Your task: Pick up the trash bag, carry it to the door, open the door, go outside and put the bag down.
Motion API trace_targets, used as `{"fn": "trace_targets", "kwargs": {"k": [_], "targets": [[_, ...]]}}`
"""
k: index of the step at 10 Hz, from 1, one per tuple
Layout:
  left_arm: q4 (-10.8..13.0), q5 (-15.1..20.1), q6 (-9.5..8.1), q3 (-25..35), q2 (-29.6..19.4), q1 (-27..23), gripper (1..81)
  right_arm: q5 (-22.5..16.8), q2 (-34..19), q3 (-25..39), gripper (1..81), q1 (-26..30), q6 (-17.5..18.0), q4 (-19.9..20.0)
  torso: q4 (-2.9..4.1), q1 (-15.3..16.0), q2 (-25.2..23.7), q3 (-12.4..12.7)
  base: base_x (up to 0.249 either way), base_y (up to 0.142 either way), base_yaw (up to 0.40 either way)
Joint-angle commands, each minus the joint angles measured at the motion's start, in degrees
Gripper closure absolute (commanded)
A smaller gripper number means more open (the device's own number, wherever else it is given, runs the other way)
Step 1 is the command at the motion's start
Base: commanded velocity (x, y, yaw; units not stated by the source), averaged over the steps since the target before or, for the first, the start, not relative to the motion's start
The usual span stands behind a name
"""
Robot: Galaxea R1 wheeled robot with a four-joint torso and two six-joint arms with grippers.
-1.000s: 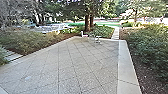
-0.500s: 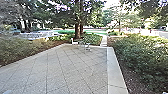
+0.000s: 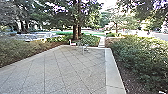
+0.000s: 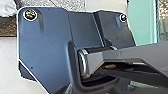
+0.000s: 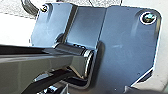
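Robot on the paved yard, bag probably near its left side

Whether the left end effector and the right end effector are wide, narrow or holding something, I cannot tell. In the left wrist view, a pale, crumpled thing, which looks like the trash bag (image 4: 8, 8), is just beside the robot's dark plate; whether it is gripped, I cannot tell. Near the plate there is also a pale green surface (image 4: 143, 21), flat and similar to glass.

In front of the robot lies the yard (image 3: 52, 71), with lines crossing between its slabs. A light border (image 3: 112, 71) runs along its right side. To the right of this border are dense bushes (image 3: 141, 53), and to the left of the yard are lower bushes (image 3: 20, 51). At the far edge of the paving stands a white chair (image 3: 72, 44), and just to its right some light furniture (image 3: 85, 47), too small to name exactly. Behind them rise tree trunks (image 3: 75, 32). A narrow path (image 3: 101, 42) leads away at the far right corner of the paving, toward a green lawn (image 3: 63, 32).
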Motion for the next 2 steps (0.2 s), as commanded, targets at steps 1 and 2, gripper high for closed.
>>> {"fn": "trace_targets", "kwargs": {"k": [1,2], "targets": [[0.0,-7.6,0.06,-6.8,3.6,-0.9,1.0,-2.3,1.4,1.4,1.0,2.3,-0.3,-0.6,0.00,0.1,0.0,0.0,0.000,0.000,0.000],[-0.1,-8.6,-0.12,-8.0,4.3,-0.9,1.0,-2.0,1.4,1.8,1.0,1.5,-0.4,-0.5,0.00,0.1,0.0,0.0,0.000,0.000,0.000]]}}
